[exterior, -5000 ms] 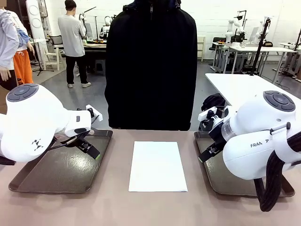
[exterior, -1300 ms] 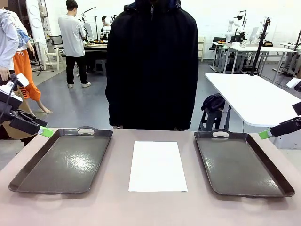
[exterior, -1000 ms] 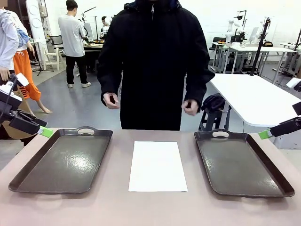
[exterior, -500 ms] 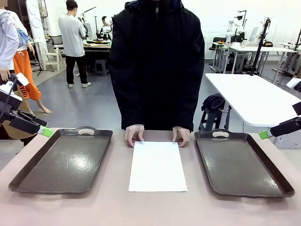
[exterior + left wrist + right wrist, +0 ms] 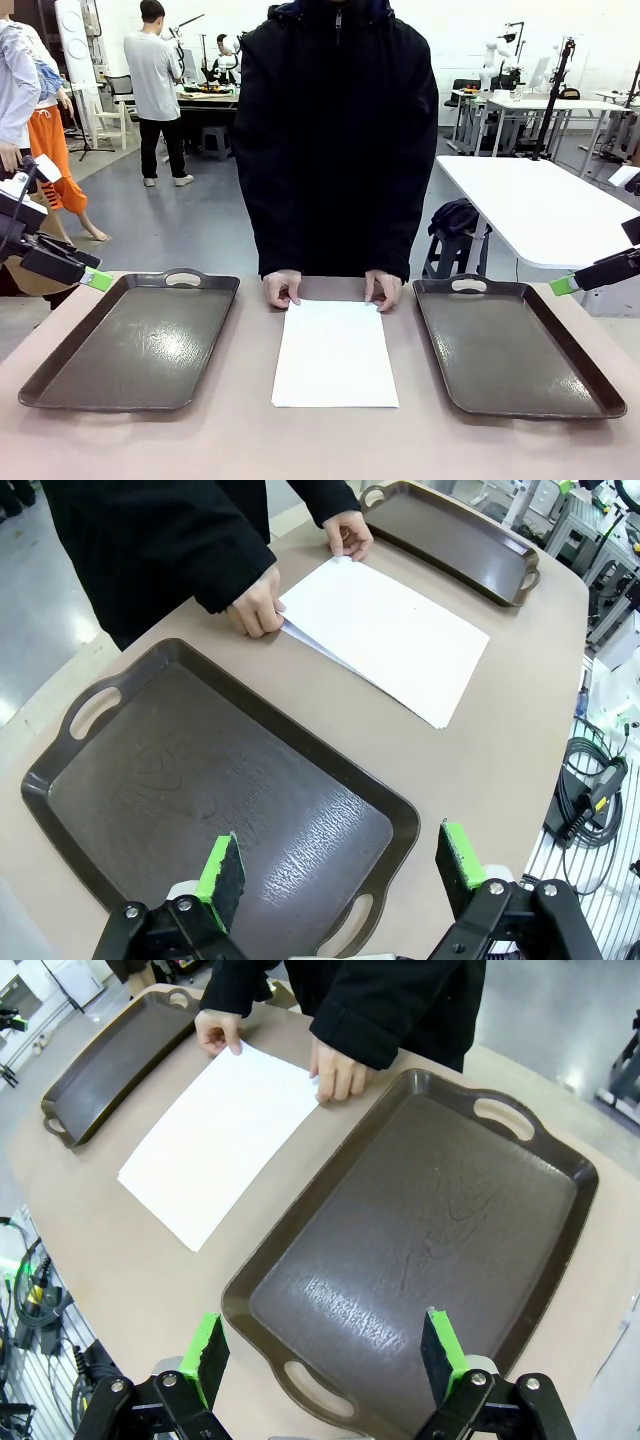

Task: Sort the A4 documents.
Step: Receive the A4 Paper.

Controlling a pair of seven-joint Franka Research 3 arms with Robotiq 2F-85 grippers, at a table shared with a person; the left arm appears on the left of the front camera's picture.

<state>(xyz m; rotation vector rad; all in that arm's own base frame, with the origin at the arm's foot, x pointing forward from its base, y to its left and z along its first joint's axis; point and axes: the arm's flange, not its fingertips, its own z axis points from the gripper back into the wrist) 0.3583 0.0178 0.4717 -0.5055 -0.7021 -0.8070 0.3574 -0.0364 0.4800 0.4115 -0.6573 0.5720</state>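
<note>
The A4 documents [image 5: 334, 353] lie as a white stack in the middle of the table, between two dark brown trays; they also show as a white stack [image 5: 385, 635] [image 5: 221, 1137] in both wrist views. A person in a black coat holds the stack's far corners with both hands [image 5: 283, 288], lifting its far edge a little. My left gripper [image 5: 340, 865] hangs open above the near end of the left tray [image 5: 190, 780], empty. My right gripper [image 5: 320, 1353] hangs open over the near end of the right tray [image 5: 430, 1230], also empty. Green fingertips [image 5: 97, 279] [image 5: 563, 285] show at both edges of the front view.
The left tray [image 5: 135, 340] and right tray [image 5: 515, 345] are both bare inside, each with handle cut-outs. Bare tan tabletop [image 5: 320, 440] runs along the front. A white table [image 5: 530, 205] stands behind on the right; other people stand far off at the left.
The person stepped up, brought both hands down onto the far corners of the stack and shifted it slightly. Both arms, pulled back off the trays five seconds ago, have since stayed still.
</note>
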